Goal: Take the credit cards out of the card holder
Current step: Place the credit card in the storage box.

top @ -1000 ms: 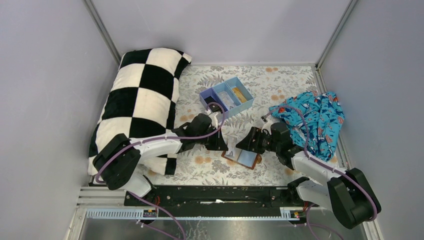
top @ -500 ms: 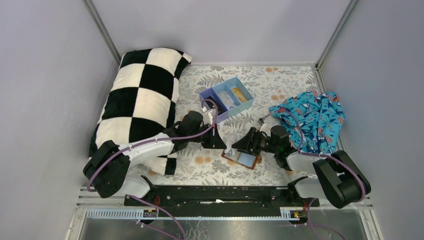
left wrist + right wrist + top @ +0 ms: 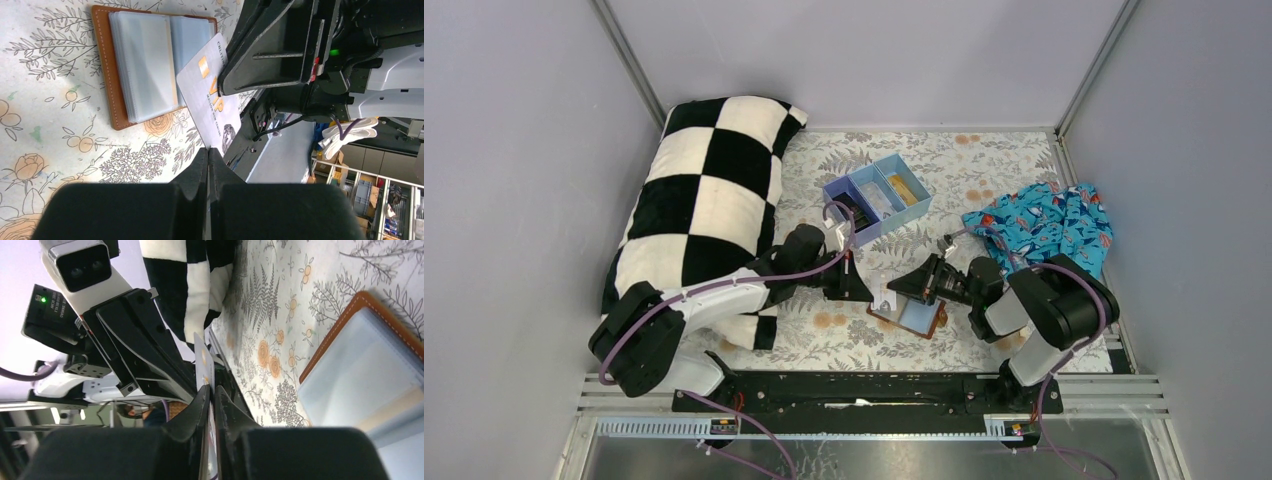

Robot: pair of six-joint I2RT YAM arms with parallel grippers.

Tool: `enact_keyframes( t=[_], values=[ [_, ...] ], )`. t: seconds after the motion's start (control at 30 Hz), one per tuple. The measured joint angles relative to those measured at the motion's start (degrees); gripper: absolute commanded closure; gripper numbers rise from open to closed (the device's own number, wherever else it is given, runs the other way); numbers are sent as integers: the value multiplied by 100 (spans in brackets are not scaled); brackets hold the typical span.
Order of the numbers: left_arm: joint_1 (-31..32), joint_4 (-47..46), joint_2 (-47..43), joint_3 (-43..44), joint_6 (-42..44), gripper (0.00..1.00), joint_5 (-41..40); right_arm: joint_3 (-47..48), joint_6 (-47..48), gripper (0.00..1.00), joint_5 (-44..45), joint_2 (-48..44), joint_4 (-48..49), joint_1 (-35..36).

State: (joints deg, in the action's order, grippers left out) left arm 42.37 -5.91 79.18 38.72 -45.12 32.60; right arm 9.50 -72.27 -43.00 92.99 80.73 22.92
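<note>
Above the open card holder, the left gripper and right gripper both clamp tight on one thin grey card. The left wrist view shows its glossy VIP face most clearly; the holder is stitched tan leather with clear sleeves.

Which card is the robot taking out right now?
Find the checkered pillow, then the open brown card holder on the flowery cloth nearby. The grey VIP card is lifted beside it, pinched by both arms' jaws; other cards lie flat.

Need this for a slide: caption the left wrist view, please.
Left gripper and right gripper both pinch a grey VIP card, open card holder lying nearby.
</note>
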Motion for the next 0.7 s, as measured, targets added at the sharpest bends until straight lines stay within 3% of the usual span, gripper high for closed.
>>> enact_keyframes(
  t=[0.1,0.13,0.2,0.4,0.53,0.7],
  values=[
    [-37,22,0,-44,-17,100,0,0,-264,97,-68,269,278,0],
    [-48,22,0,-59,-35,92,4,0,-302,100,-96,271,332,0],
    [-63,24,-9,-61,-31,68,13,2,-330,100,-127,269,455,0],
    [-122,778,-374,258,170,48,-431,151,-146,100,-317,-42,334,-24],
    [-295,1652,-940,914,507,35,-1054,968,935,100,-323,-822,-1432,-50],
    [-935,2354,-2039,1377,763,30,-1932,3359,3357,100,369,-1215,-5215,-90]
  ],
)
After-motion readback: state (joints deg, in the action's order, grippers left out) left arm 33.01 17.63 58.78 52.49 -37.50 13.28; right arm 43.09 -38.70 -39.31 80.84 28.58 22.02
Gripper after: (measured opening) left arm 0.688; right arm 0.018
